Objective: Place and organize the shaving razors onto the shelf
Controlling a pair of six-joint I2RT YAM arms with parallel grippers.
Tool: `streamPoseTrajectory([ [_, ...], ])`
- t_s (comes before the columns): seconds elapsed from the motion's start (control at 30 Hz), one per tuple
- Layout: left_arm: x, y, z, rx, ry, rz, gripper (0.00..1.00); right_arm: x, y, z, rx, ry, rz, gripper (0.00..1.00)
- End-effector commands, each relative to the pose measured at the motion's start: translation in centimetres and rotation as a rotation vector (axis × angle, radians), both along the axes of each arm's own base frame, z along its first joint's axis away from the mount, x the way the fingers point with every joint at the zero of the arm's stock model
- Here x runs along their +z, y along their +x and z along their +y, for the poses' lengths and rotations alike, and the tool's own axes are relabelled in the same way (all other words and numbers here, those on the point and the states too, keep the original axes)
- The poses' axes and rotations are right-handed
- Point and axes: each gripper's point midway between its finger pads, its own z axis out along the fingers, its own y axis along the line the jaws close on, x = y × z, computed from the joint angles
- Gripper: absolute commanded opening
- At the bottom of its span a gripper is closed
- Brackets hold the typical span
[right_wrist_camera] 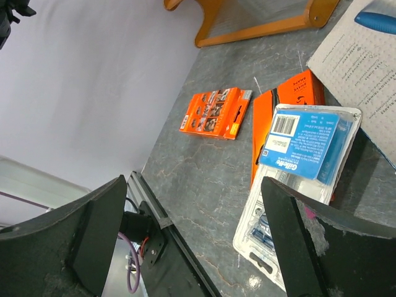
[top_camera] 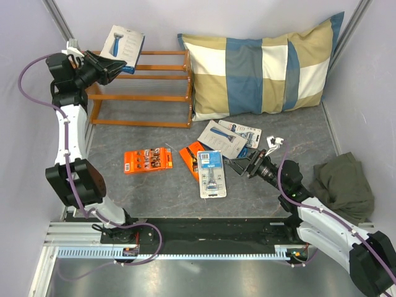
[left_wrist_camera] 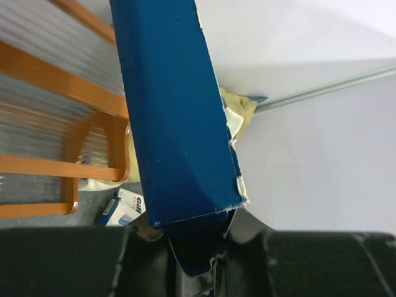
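At the upper left of the overhead view, the left gripper (top_camera: 115,67) is clamped on the lower edge of a white razor box (top_camera: 124,42), which it holds tilted, its pictured blue razor facing up. The box is over the top left corner of the shelf (top_camera: 145,88), and I cannot tell whether the two touch. In the left wrist view only the box's dark blue back shows, running up the middle of the frame with the orange-brown slats to its left. The shelf stands at the back left of the grey table (top_camera: 154,133) with nothing showing on its tiers. Below it, left of centre, an orange pack (top_camera: 147,159) lies flat by itself. Just to its right a second orange pack (top_camera: 192,156) is partly covered by a clear blister pack (top_camera: 211,174), which lies barcode side up. Up and to the right, a second white box (top_camera: 220,137) overlaps a second blister pack (top_camera: 249,132). The right gripper (top_camera: 241,165) sits just right of the clear blister pack. Its jaws are spread wide with nothing between them, and its wrist view shows both orange packs and the blister pack lying beyond its fingers (right_wrist_camera: 83,238). A blue-and-beige checked pillow (top_camera: 263,68) leans at the back, right of the shelf. An olive-green cloth (top_camera: 343,185) lies crumpled at the far right.
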Motion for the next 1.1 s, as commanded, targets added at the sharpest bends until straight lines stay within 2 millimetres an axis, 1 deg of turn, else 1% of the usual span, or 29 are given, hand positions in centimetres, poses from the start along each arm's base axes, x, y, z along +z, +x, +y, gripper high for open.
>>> streamPoseTrajectory([
  [0.0, 2.0, -0.1, 0.2, -0.042, -0.025, -0.046, 0.05, -0.3, -0.3, 0.2, 0.019, -0.004, -0.022, 0.98],
  [0.07, 1.2, 0.4, 0.7, -0.035, -0.033, -0.029, 0.06, -0.6, -0.4, 0.2, 0.023, -0.008, -0.018, 0.98],
  [0.1, 1.2, 0.6, 1.0, -0.028, -0.029, -0.042, 0.06, -0.6, -0.4, 0.2, 0.023, -0.008, -0.019, 0.98],
  [0.2, -0.1, 1.1, 1.9, 0.002, -0.044, -0.021, 0.07, -1.0, -0.5, 0.2, 0.025, -0.014, -0.016, 0.98],
  [0.23, 0.0, 1.2, 2.2, 0.008, -0.043, -0.038, 0.08, -1.1, -0.5, 0.1, 0.023, -0.015, -0.014, 0.98],
  [0.43, -1.6, 2.3, 2.9, 0.016, -0.071, -0.031, 0.08, -1.6, -0.5, 0.1, 0.022, -0.020, -0.005, 0.98],
  [0.5, -2.4, 2.7, 3.1, 0.023, -0.088, -0.015, 0.08, -1.6, -0.5, 0.1, 0.022, -0.018, -0.007, 0.98],
  [0.57, -2.7, 3.0, 3.5, 0.047, -0.090, -0.020, 0.08, -1.7, -0.6, 0.1, 0.023, -0.017, -0.004, 0.98],
  [0.63, -3.6, 3.3, 4.2, 0.071, -0.099, -0.008, 0.09, -1.8, -0.7, 0.0, 0.025, -0.018, -0.005, 0.98],
  [0.67, -3.3, 3.4, 4.4, 0.075, -0.097, -0.029, 0.09, -1.9, -0.7, 0.0, 0.024, -0.020, -0.003, 0.98],
  [0.7, -4.0, 3.5, 4.6, 0.080, -0.103, -0.017, 0.09, -1.8, -0.7, 0.0, 0.022, -0.019, -0.004, 0.98],
  [0.83, -5.3, 3.8, 5.4, 0.093, -0.113, -0.003, 0.10, -2.2, -0.8, -0.1, 0.022, -0.024, 0.002, 0.98],
  [0.93, -6.3, 3.9, 6.1, 0.104, -0.130, 0.003, 0.12, -2.1, -0.8, 0.0, 0.024, -0.024, -0.001, 0.98],
  [1.07, -7.3, 4.4, 6.5, 0.107, -0.148, 0.018, 0.18, -2.3, -0.8, -0.1, 0.024, -0.027, 0.002, 0.98],
])
